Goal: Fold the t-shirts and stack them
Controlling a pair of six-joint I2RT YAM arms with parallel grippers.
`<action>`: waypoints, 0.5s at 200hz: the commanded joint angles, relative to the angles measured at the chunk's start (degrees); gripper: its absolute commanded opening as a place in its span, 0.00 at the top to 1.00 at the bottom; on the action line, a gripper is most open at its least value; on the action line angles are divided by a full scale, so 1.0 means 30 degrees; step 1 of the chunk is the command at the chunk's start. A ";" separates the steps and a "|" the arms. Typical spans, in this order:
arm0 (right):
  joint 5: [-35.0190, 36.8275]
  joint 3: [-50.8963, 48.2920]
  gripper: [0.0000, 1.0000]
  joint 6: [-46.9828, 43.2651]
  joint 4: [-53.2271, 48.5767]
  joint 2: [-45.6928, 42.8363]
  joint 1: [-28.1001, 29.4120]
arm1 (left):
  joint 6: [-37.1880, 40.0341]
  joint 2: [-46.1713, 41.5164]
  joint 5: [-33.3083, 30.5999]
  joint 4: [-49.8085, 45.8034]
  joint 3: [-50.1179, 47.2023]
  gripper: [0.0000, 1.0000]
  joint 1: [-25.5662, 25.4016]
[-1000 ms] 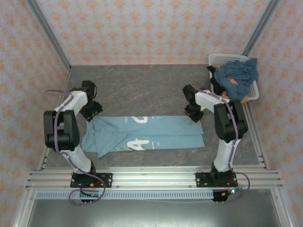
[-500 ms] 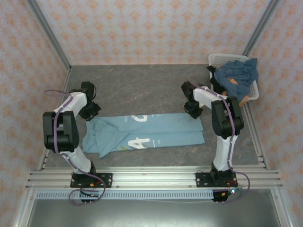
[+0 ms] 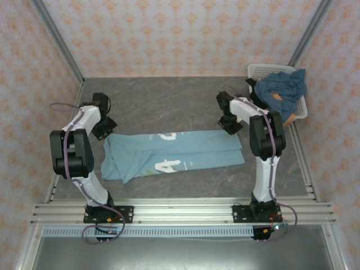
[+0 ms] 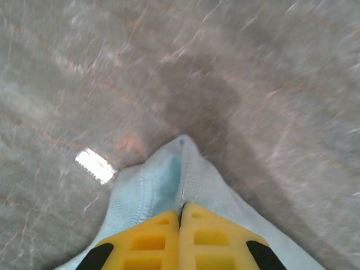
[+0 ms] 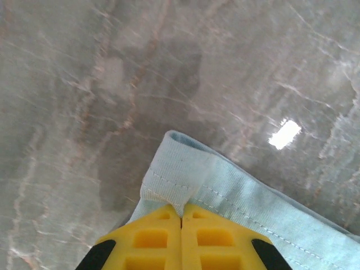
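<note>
Left jaws and right jaws, clamped on the light-blue shirt point(image 3: 197, 149), have dragged it farther across the counter point(image 3: 163, 107), smoothing it for folding.

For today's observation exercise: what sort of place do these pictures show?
Probably a robot test cell: two arms bolted to a metal rail, a grey table boxed in by patterned panels, a light-blue t-shirt laid out.

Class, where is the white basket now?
Top view: the white basket sits at the table's far right corner, beyond the right arm, holding crumpled shirts.
</note>
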 commanded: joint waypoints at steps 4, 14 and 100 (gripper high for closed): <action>0.0674 0.1079 0.95 0.0051 -0.0837 0.0765 -0.0155 | 0.0475 0.0544 -0.0947 -0.1229 0.0480 1.00 0.0141; 0.0561 0.1163 0.94 -0.0018 -0.0802 0.0837 -0.0146 | 0.0501 0.0513 -0.1245 -0.1408 0.0054 1.00 0.0152; 0.0930 0.0786 0.63 -0.1934 -0.0290 -0.1553 0.0196 | 0.0921 -0.3909 -0.3635 -0.2620 -0.2425 0.52 -0.0646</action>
